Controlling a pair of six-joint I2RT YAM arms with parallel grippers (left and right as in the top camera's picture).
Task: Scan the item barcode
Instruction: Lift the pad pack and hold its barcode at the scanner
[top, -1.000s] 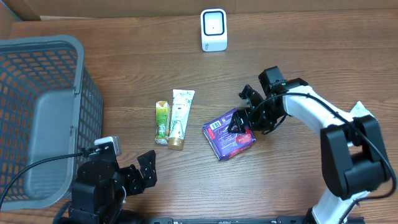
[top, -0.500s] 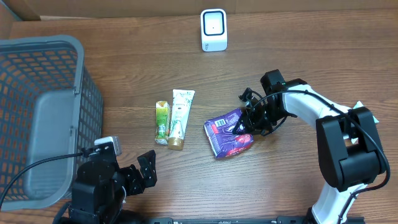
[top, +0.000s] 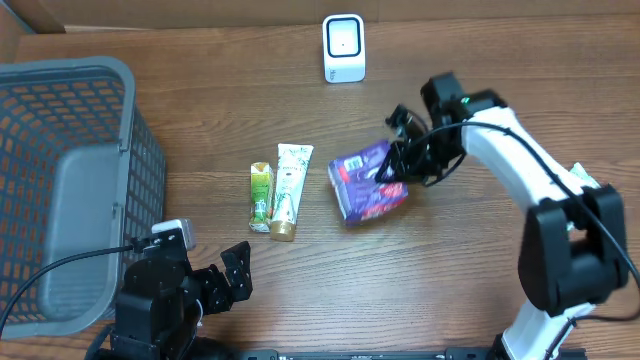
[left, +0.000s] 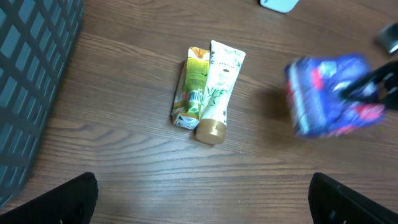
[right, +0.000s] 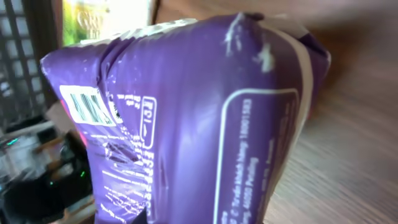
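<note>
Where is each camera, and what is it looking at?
Overhead: above the table, looking down at basket, scanner, tubes, pack; left arm, right arm show.
Left wrist: low, facing tubes and blurred pack; its pincer fingers at bottom corners.
Right wrist: close against the pack's barcode; own body unclear.
All three share the pack.

Glossy plastic (crinkled) — purple packet; wood-grain table.

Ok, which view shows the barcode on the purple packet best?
Right wrist: the purple packet fills the frame and its barcode is clear on a white label. Overhead shows the whole packet held by the right gripper, print too small to read. Left wrist shows only a blurred packet.
</note>
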